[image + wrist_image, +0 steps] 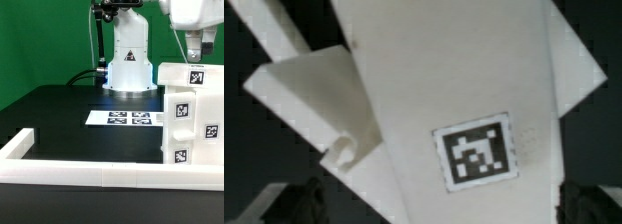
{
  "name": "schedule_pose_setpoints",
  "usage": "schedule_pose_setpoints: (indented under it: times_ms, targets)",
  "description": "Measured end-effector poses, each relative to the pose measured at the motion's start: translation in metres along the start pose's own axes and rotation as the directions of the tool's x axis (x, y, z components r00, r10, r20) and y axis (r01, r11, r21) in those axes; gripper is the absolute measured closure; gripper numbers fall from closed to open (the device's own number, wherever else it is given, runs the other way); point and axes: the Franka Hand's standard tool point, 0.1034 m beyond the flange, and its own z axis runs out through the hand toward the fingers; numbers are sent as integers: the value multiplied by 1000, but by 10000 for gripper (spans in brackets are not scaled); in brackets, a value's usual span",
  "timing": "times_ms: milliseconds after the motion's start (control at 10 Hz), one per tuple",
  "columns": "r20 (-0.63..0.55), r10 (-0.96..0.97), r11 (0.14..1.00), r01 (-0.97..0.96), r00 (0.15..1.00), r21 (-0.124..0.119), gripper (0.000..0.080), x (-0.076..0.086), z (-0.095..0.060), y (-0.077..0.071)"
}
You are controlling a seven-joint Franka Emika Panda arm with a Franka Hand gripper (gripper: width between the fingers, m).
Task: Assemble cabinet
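One white cabinet [190, 115] body, tagged on its visible faces, stands upright on the black table [60, 115] at the exterior view's right, just behind the long white rail [100, 172] that fences the near edge; backing against that rail likely keeps the piece square while parts are added. Marker board [125, 118]: flat on the table, beside the cabinet toward the robot base [130, 62]. Gripper [195, 52]: poised directly above the cabinet's top, jaws spread wide, nothing held. No contact with the top. Wrist view: a tagged white panel [438, 110] fills the frame, close beneath, fingertips [278, 205] dim at either side.
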Motion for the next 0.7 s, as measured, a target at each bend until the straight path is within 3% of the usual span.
schedule_pose_setpoints:
  times_ms: [200, 700]
  targets:
    - [23, -165, 986, 165, 986, -5, 151, -1, 9, -5]
    - [28, -131, 991, 131, 991, 11, 151, -1, 16, -12]
